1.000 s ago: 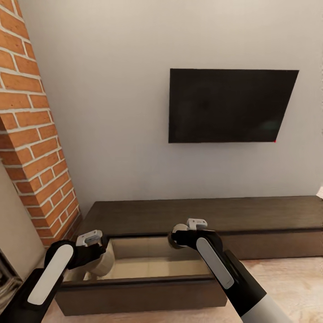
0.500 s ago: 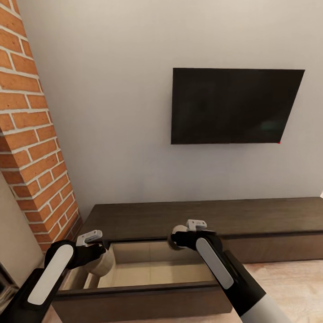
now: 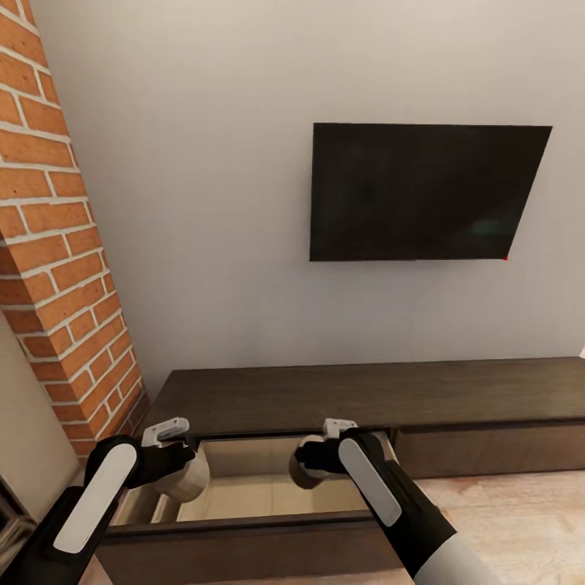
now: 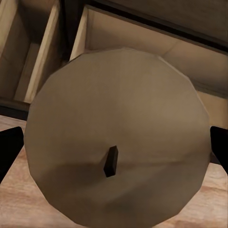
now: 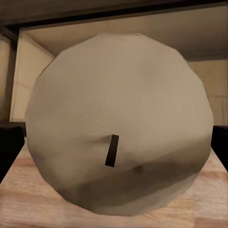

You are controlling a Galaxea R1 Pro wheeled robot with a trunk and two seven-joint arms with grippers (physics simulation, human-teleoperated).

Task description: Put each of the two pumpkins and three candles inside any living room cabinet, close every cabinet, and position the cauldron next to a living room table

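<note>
— Standing by the red brick column [image 3: 57, 268], what have we got?

— The left gripper [image 3: 180, 465] clenched on a squat beige wax candle with a short dark wick [image 4: 116, 142], held just above the left end of the open drawer [image 3: 268, 487] in the very long, low, dark-brown wood cabinet [image 3: 366, 394]. Its dark fingertips [image 4: 9, 152] flank the wax on both sides.

— And further right?

— The right gripper [image 3: 313, 459] grasping a second beige candle [image 5: 118, 123], poised over the drawer's pale interior near its middle. A black wall-mounted screen [image 3: 422, 191] hangs above; pale wood floor [image 3: 520, 512] runs off to the right.

— Progress?

— By my reading, early to midway. Neither candle is set down yet, and the drawer floor that shows looks bare. The third candle, both pumpkins and the cauldron are presumably pending; the drawer must be shut afterwards.
</note>
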